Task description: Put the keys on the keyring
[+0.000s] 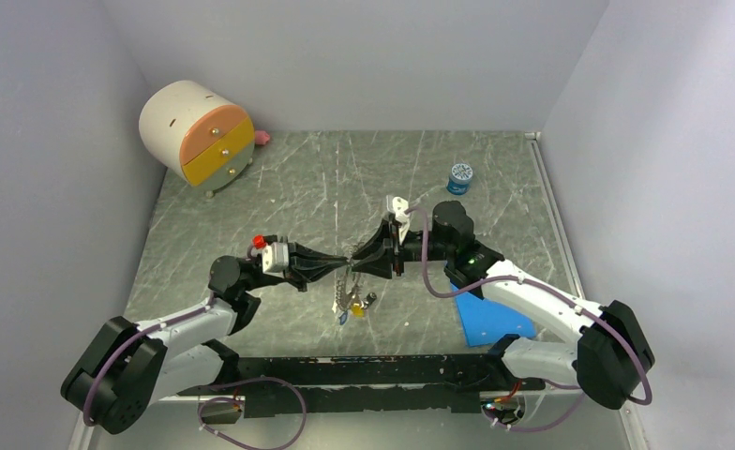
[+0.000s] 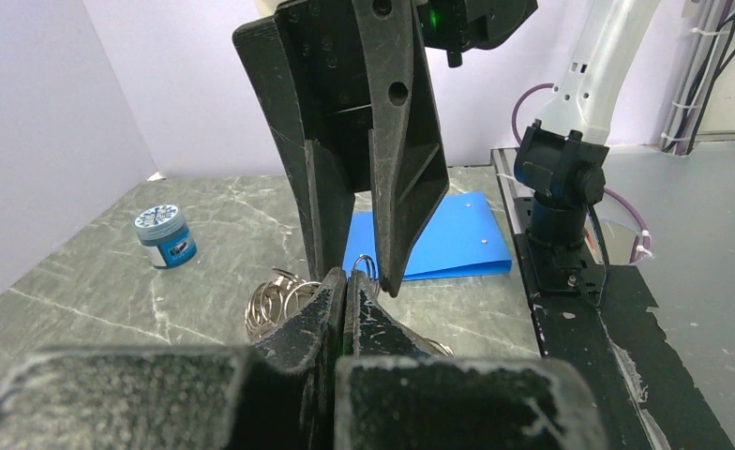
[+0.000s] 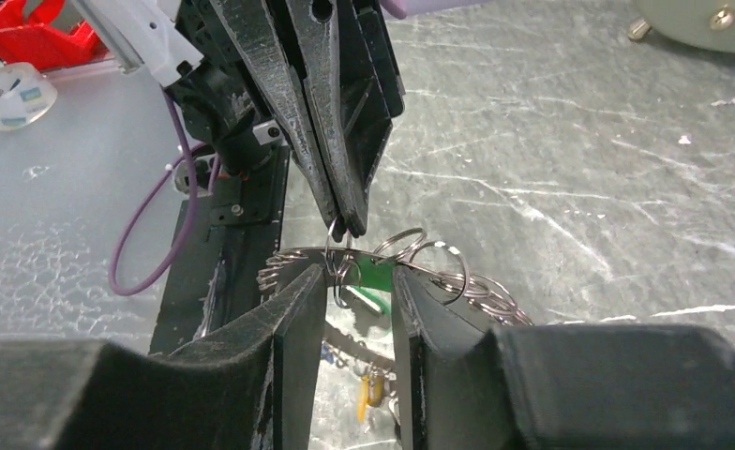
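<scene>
Threading the green key [image 3: 375, 274] onto the keyring [image 3: 298, 251] looks like the current step.

Left hand [image 3: 345, 225] is fully closed, pinching a small loop [image 3: 338, 272] at the keyring's top. Can't tell if the hoop wire itself is in the pinch.

Right hand [image 3: 356, 281] is narrow but not closed. Its fingers straddle the green key's head with a gap on either side, holding nothing I can see.

Keyring hangs clear of the tabletop [image 1: 345, 178] between the two hands, well apart from the jar [image 1: 459, 178], on its near-left side. Other keys [image 1: 352, 305] dangle below it, further again from the jar.

To do it well:
- Hold the left pinch firm with no wrist twist, so the hoop doesn't swing.
- Close the right hand on the plastic head, not the wire.
- Feed along the hoop's curve in small moves.

Risks: the head slips out of the gap, or a tug pulls the loop from the left tips.
</scene>
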Motion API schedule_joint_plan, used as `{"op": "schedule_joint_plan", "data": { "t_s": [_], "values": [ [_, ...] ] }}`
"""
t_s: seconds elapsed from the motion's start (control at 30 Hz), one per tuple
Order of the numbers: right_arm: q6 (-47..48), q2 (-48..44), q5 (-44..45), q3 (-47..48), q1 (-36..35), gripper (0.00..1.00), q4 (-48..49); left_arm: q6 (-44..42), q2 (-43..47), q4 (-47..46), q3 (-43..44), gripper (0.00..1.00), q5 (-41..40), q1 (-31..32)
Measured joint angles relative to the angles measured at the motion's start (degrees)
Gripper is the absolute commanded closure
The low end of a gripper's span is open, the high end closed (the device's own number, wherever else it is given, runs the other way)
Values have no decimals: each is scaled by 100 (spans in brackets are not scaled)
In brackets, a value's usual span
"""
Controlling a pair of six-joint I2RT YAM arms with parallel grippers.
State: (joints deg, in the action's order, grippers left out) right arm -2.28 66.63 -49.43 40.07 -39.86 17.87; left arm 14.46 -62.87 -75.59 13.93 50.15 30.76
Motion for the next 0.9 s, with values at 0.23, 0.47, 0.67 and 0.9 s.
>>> {"op": "schedule_joint_plan", "data": {
  "t_s": [0.23,0.47,0.67,0.9],
  "values": [
    [-197,0,-37,0,-24,82,297,4,0,0,0,97,-2,0],
    [-317,2,-61,0,-114,100,431,13,0,-11,0,97,-24,-26],
    [-44,2,59,61,-116,100,26,-33,127,201,0,47,-87,-24],
    [669,262,271,758,-122,100,-1633,-1128,1375,2929,446,42,-402,-22]
  ]
}}
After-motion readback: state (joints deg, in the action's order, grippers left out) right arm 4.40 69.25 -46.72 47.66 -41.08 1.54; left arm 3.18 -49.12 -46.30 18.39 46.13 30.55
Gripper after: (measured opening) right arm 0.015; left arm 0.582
